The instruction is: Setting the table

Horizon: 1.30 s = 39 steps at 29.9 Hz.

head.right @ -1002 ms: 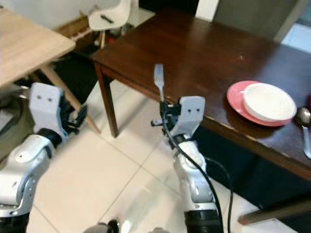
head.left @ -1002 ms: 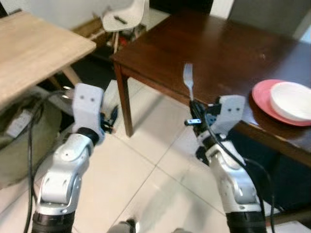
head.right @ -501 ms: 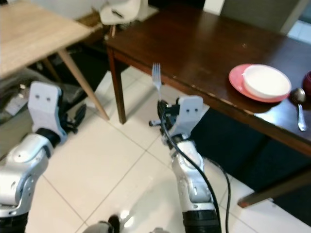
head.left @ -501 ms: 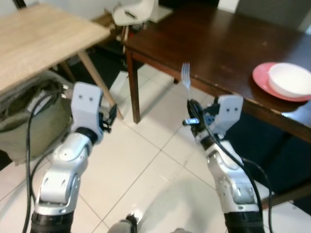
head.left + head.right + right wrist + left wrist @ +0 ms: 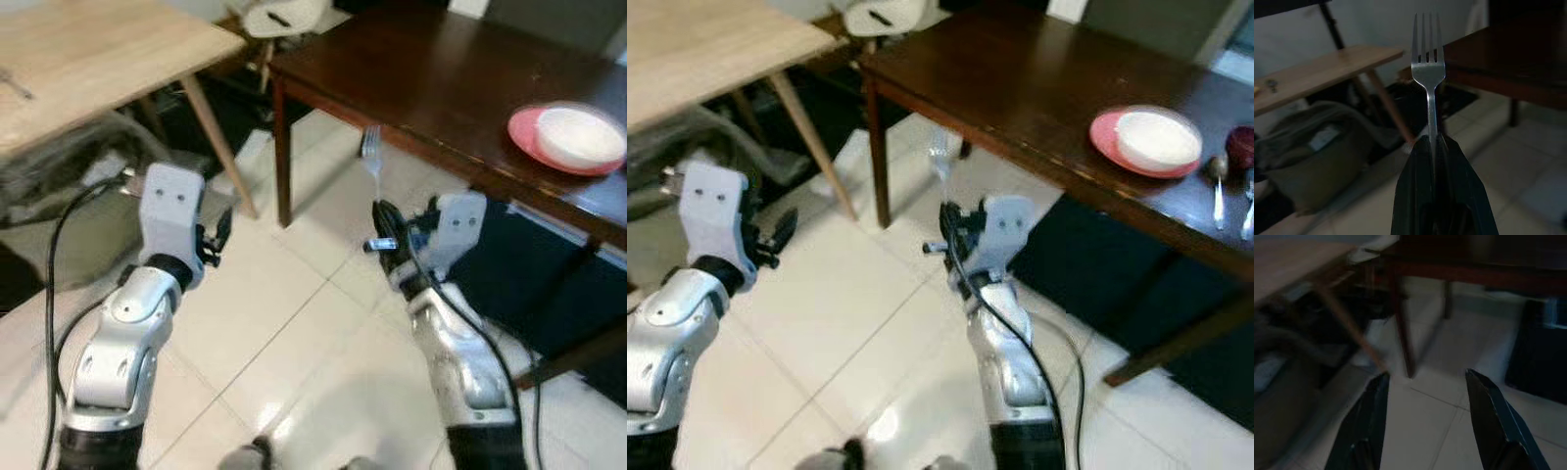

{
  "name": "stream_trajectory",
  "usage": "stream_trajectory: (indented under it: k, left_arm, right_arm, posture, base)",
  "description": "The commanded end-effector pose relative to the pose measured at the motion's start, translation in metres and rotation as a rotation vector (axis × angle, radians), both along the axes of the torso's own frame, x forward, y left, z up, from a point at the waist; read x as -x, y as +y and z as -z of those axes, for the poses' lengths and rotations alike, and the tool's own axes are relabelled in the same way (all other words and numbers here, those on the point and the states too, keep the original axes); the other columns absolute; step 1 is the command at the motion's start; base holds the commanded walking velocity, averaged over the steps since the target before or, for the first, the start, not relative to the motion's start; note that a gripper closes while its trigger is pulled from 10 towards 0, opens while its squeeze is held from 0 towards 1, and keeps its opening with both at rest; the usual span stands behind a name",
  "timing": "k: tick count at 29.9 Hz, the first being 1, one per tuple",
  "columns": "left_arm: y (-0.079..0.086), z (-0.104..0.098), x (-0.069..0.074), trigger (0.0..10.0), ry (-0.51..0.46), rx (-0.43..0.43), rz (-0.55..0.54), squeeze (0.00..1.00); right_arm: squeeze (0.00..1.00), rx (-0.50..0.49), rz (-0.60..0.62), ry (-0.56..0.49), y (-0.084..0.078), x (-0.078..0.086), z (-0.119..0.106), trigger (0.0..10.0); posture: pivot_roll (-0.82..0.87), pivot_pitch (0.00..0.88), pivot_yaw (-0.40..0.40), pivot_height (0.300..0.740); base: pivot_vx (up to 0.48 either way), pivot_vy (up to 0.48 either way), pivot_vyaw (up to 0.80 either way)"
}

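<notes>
Level, a silver fork (image 5: 1428,78), tines forward, handle pinched between the two black fingers of the right gripper (image 5: 382,223), held in the air over the pale tiled floor (image 5: 284,333), just short of the near edge of the dark wooden table (image 5: 441,69). Farther along that table, toward the robot's right, a red plate (image 5: 1107,137) carrying a white bowl (image 5: 1158,137); beyond the plate, a spoon (image 5: 1217,181) lying flat, and at the frame edge a dark red round thing (image 5: 1242,149), too cut off to name. Left gripper (image 5: 1425,431) raised at about the same height on the robot's left, holding nothing, fingers (image 5: 1369,416) spread wide, pointed at the floor and the table legs. To the left, a light wooden table (image 5: 88,59) with slanted legs, and a grey-green bag (image 5: 1327,161) slumped under it. Behind, between the two tables, a white chair (image 5: 284,15) with a small dark item on its seat. Much of the scene softened by blur.
</notes>
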<state>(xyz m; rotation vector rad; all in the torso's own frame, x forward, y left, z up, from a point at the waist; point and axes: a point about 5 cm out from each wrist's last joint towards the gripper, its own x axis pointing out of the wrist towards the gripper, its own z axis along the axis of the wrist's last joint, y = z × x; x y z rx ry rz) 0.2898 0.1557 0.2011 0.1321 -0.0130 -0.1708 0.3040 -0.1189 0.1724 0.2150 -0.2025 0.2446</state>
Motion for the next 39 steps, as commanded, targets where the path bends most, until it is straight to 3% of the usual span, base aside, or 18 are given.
stream_trajectory:
  k: [1,21,39]
  left_arm:
    - [0.0002,0.0034,-0.001,10.0,0.017,-0.009,-0.005,0.0]
    - [-0.0016,0.0013,-0.0011,10.0,0.016,0.032,-0.008,0.0]
    - [0.0075,0.0002,-0.0042,10.0,-0.006,-0.015,-0.105,0.0]
  right_arm:
    - [0.0,-0.007,0.008,0.006,-0.0014,0.0009,0.0016,10.0]
    - [0.0,0.003,0.017,0.005,-0.0025,0.0002,0.0008,10.0]
    - [0.0,0.008,0.011,-0.021,-0.0046,-0.002,-0.005,10.0]
  posture:
    - [0.0,0.037,0.043,0.74]
    - [0.0,0.042,0.043,0.74]
    - [0.01,0.05,0.037,0.74]
  base:
    - [0.0,0.0,0.0]
    - [0.0,0.0,0.0]
    - [0.0,0.0,0.78]
